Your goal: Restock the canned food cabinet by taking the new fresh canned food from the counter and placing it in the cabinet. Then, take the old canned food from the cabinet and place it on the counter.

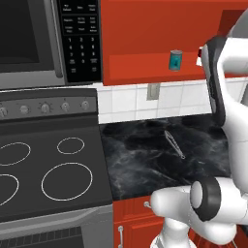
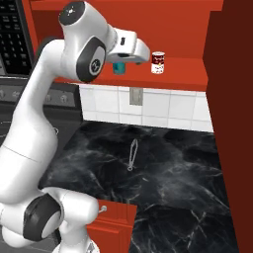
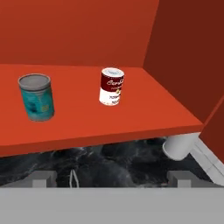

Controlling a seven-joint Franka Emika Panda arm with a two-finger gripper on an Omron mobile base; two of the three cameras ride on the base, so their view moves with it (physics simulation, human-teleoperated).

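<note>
Already the teal can (image 3: 36, 96) stands upright in the cabinet (image 3: 144, 109) beside the red can (image 3: 111, 86) — first half done — and the gripper (image 3: 112, 179), spread and empty, hangs before the shelf; that red can still belongs on the worktop (image 2: 163, 168).

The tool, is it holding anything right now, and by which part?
Nothing is held. In the hand view the teal can and the red-and-white can both stand free on the cabinet floor, ahead of the tool.
</note>
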